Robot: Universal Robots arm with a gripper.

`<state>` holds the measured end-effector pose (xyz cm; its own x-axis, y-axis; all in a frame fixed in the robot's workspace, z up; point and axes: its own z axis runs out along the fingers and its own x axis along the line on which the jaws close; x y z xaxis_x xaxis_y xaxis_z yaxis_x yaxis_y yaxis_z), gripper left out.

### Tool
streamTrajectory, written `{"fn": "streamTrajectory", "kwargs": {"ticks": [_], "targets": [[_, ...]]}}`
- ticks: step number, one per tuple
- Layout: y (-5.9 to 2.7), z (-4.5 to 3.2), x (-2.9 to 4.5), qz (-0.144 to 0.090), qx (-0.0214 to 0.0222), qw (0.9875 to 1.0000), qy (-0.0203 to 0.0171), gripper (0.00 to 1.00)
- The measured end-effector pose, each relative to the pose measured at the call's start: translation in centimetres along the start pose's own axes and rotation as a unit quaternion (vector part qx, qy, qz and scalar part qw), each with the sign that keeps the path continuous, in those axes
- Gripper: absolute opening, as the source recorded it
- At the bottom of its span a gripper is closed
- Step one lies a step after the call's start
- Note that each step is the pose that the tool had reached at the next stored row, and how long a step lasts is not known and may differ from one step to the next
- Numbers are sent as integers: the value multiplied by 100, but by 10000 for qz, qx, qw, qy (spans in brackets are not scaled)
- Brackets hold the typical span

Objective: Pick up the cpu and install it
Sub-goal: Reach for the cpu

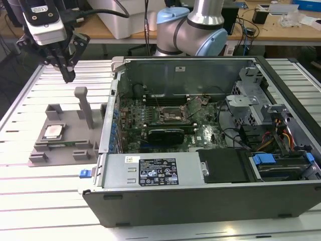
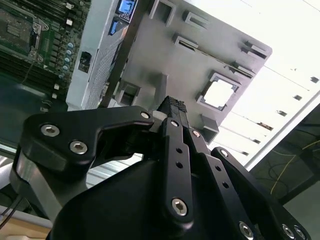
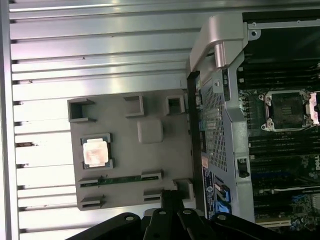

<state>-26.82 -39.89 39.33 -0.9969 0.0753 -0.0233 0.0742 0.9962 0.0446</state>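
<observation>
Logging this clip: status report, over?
End effector shut, empty, hovering by grey plastic fixture plate. Small silvery square cpu seated in plate's recess, untouched. Nothing between them.

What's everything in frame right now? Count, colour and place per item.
cpu: 1, silvery top with tan rim, in a pocket on the fixture plate
fixture plate: 1, grey, on the table, to the exterior view's left of the case
computer case: 1, dark grey, side open, lying on the table
motherboard: 1, green, inside the case
socket: 1, black with metal frame, on the motherboard
power supply: 1, silver, along the case's near wall
table: 1, pale slatted metal, under everything
robot arm: 1, silver and blue, behind the case
pincer: 1, black, shut, empty, in the air by the fixture plate
</observation>
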Motion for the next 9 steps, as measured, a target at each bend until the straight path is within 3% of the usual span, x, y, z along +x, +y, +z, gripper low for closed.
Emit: {"fn": "streamTrajectory", "kwargs": {"ticks": [9], "targets": [[-13, -4, 171, 0, 0, 10000, 0, 11]]}}
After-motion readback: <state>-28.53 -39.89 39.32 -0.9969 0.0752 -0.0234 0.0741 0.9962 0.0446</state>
